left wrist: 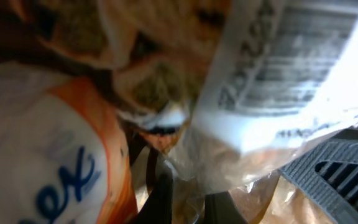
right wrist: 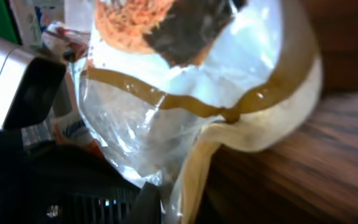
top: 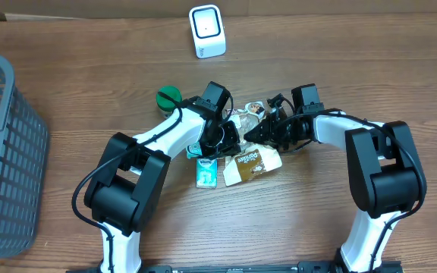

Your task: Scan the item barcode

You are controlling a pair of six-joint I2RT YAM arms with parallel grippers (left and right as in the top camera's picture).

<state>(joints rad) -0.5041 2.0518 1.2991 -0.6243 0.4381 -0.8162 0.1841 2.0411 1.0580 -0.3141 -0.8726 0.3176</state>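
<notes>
Overhead: both arms met mid-tabletop over a small pile of packets. The crinkly clear plastic packet with the white barcode label sat at the top of the pile, between the left gripper and right gripper.

Both grippers were closed. The clear film pressed right up against each, but I couldn't tell if either actually pinched it.

The label faced the left wrist camera, blurred.

The clear packet's brown-and-white end lay at 6 o'clock, and a teal-and-white tissue pack at 7.

The white boxy barcode scanner stood well apart at 12 o'clock, a green round object lay at 10, and a grey plastic mesh basket sat far out at 9.
</notes>
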